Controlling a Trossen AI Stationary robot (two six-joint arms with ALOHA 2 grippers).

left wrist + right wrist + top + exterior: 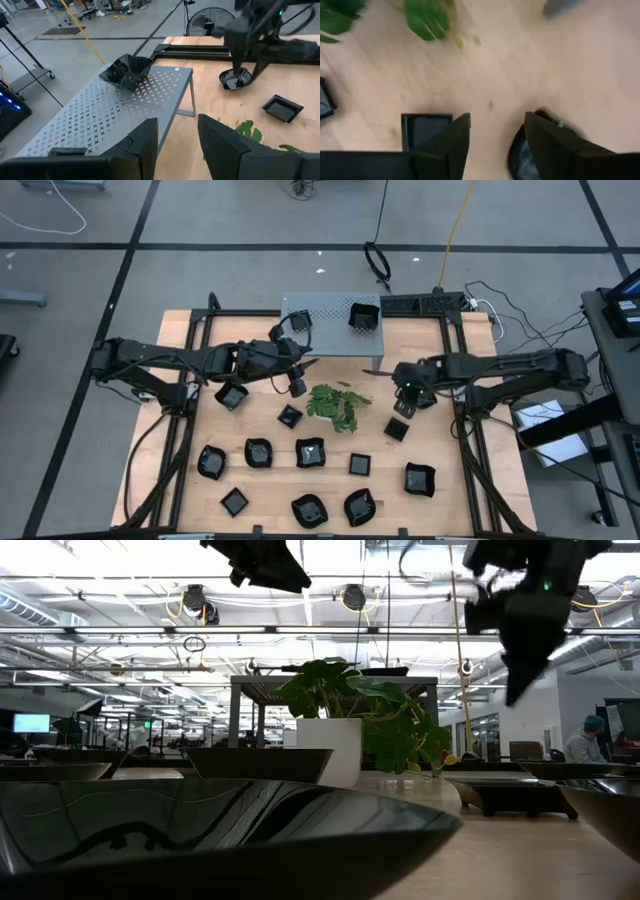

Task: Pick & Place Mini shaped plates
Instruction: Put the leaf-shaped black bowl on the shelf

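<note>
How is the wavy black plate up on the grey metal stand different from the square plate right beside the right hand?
The wavy plate on the stand has a crumpled rim and sits raised on the perforated stand. The square plate has straight edges, looks shallower, and lies on the wooden table. Both are small and glossy black, and neither is gripped.

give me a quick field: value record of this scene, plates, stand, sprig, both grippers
surface: wooden table
stand: grey perforated metal stand at the table's far edge, two black plates on it, one wavy and one squarish
plates on table: about fourteen small glossy black dishes, square and wavy-rimmed, mostly in the near half
sprig: green leafy sprig near the middle of the table
left gripper: open, empty, facing the stand
right gripper: open, empty, above the table beside a roundish plate, with a square plate close by
</note>
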